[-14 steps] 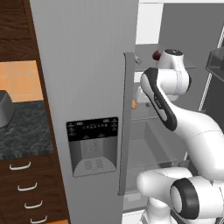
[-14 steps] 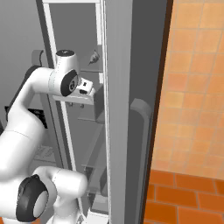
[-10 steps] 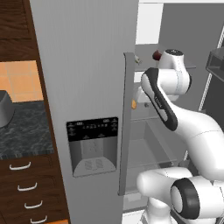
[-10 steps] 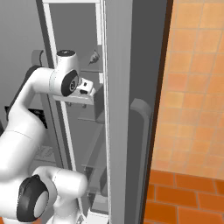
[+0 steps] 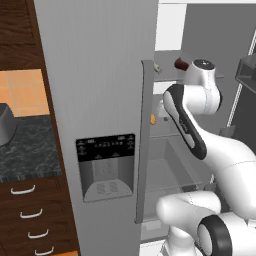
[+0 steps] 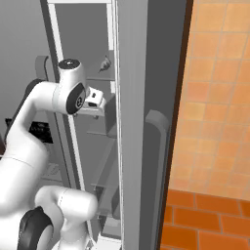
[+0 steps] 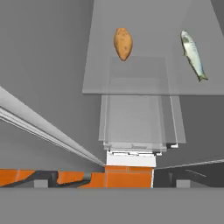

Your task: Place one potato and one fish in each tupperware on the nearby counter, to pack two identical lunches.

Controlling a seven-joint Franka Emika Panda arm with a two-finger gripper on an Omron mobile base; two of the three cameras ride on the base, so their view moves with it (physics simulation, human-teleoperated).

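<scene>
Jaws spread wide, nothing between them, and the gripper (image 6: 100, 101) is reaching into the open fridge (image 5: 100, 75) at shelf height. Down the hand camera you get the prize: 1 potato (image 7: 123, 43) and 1 fish (image 7: 193, 53) lying on a clear glass shelf (image 7: 144, 83), well apart from each other, potato to the left in that view, fish to the right.

That potato looks firm and rounded, light enough, but smooth, so I'd take it across its narrow middle where the fingers can straddle it; grab near a tapered end and it could squirt out. That fish is slim and probably slicker; best pinched across the body near mid-length, not the tail.

From the left base view, the fridge door blocks most of it, with just a sliver of orange, likely the potato (image 5: 152, 119), peeking past the door edge, plus the counter (image 5: 30, 150) off to the left. From the right base view you see the hand itself reaching in beside the door, which the hand camera can't give you.
</scene>
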